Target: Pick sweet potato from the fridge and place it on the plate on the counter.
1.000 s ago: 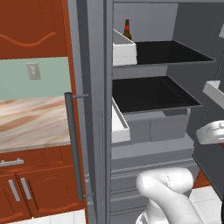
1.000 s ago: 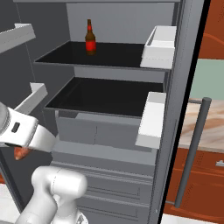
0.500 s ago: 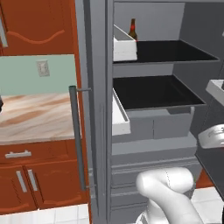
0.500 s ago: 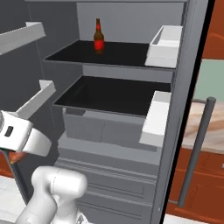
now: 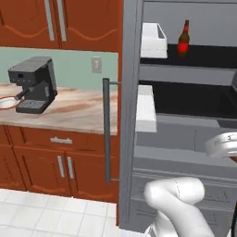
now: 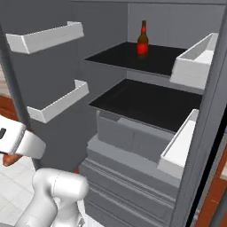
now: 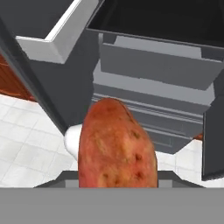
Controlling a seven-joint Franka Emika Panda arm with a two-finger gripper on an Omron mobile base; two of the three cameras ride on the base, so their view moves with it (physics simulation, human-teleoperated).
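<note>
1. one sweet potato (image 7: 117,144) stands big in the hand view, clamped in the gripper (image 7: 117,177), in front of the open fridge (image 7: 157,65).
2. in the right base view its orange end (image 6: 9,158) peeks out under the white wrist, low on the left.
3. a brown bottle (image 6: 142,39) stands on the top fridge shelf.
4. the plate (image 5: 5,102) lies on the counter (image 5: 78,113), touching the black coffee machine (image 5: 32,83).
</note>
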